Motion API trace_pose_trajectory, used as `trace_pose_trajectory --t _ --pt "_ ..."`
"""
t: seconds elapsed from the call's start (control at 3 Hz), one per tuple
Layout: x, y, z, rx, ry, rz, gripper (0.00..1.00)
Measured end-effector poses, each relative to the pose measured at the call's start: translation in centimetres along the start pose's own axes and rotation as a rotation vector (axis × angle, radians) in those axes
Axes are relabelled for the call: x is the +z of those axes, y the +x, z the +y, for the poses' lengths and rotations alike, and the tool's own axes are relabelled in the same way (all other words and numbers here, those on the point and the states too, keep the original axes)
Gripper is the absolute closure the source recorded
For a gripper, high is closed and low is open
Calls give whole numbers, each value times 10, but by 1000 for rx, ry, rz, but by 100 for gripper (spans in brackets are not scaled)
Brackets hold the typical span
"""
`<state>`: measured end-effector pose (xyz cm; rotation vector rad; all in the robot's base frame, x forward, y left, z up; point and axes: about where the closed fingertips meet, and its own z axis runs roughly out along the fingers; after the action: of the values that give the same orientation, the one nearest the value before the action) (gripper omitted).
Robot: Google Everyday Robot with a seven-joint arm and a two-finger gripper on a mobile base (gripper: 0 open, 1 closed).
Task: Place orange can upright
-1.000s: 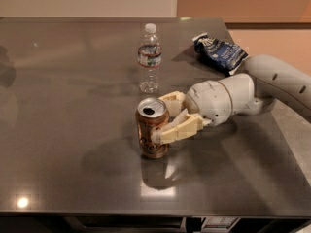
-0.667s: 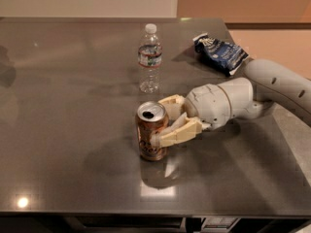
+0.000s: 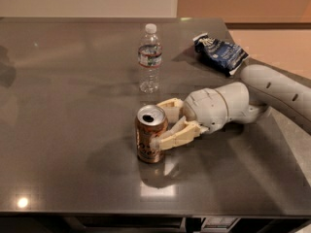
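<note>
The orange can (image 3: 149, 142) stands upright on the dark grey table (image 3: 68, 130), near the middle front, with its silver top and open mouth facing up. My gripper (image 3: 160, 124) reaches in from the right and is opening around the can. One cream finger (image 3: 169, 105) is behind the can and the other finger (image 3: 176, 137) is at its near right side. The can's base seems to rest on the table, above its reflection.
A clear plastic water bottle (image 3: 149, 58) stands upright just behind the can and gripper. A crumpled blue snack bag (image 3: 219, 53) lies at the back right. My white arm (image 3: 272, 93) crosses the table's right edge.
My gripper and the can have shifted slightly down and toward the front of the table. The grip is now opening. The bottle and bag have not moved.
</note>
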<state>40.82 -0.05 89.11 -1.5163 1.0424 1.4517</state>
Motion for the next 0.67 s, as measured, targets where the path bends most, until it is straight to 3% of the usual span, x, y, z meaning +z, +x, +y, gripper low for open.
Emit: trace_pose_trajectory --t 0.33,0.67 --pt "2 -1 -1 -1 -1 2 13" --pt "4 -1 -1 -2 -1 3 0"
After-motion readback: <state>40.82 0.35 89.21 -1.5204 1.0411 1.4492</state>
